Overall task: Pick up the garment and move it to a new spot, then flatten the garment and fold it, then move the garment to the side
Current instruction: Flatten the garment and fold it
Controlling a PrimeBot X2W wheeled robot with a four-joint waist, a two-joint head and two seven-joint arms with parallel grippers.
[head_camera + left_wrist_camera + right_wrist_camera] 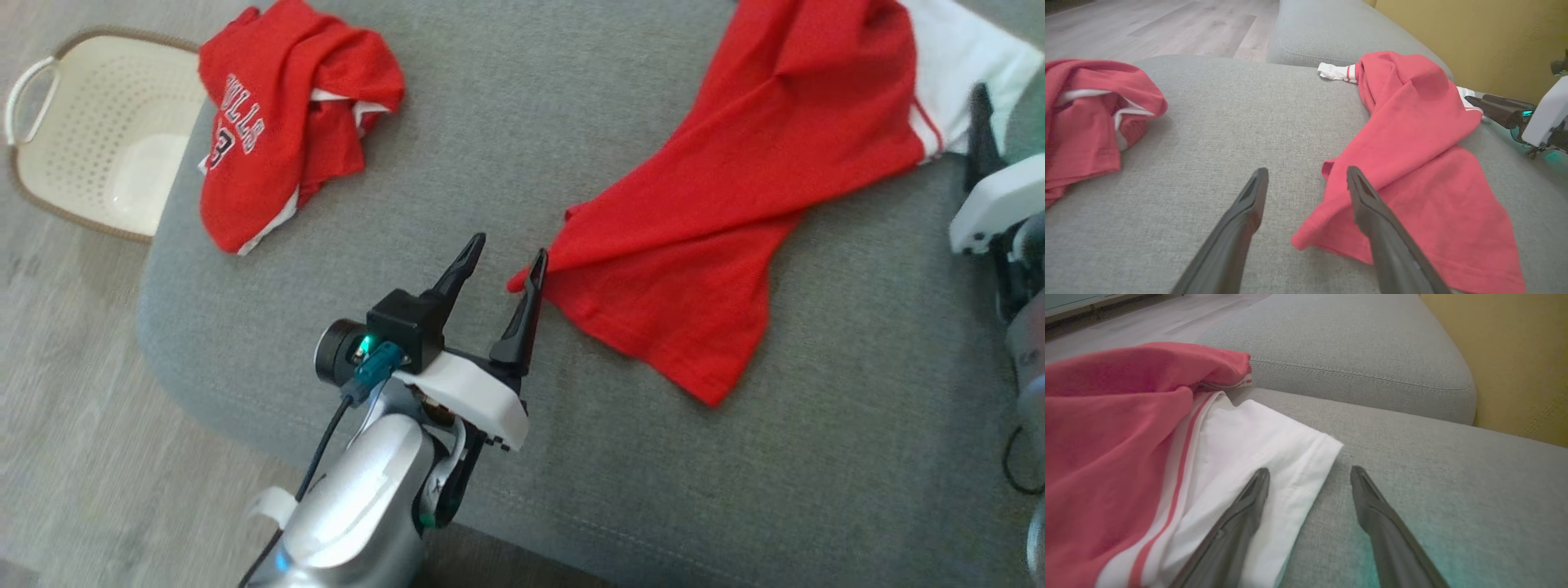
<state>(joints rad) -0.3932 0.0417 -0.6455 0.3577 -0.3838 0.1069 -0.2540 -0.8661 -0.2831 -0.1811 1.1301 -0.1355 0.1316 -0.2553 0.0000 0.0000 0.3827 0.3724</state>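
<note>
The surface is a grey sofa cushion (457, 106) of woven cloth with a rounded edge, and below it there is a pale wooden floor (65, 425). The garment (735, 188), red with a white sleeve (1257, 449) that carries thin red stripes, lies loosely spread and wrinkled on the right half of the cushion. Its low corner points toward the left gripper (508, 247). This gripper has its jaws apart and nothing between them; its right finger is at the garment's corner, but I cannot tell if it touches the cloth. The right gripper (1310, 470) also stands open and holds nothing: one finger is above the white sleeve, the other above bare cushion. A crumpled shirt (277, 122), red with white letters and a number, lies at the far left of the cushion, well apart from the garment. From the head one sees a cream basket (106, 147) with holes and a handle on the floor, beside the cushion's left corner. The wrist views give what is behind: a second grey cushion (1331, 28) that joins the first, and a yellow wall (1474, 41) next to it. In the left wrist view the right gripper's dark fingers lie at the garment's far edge.
</note>
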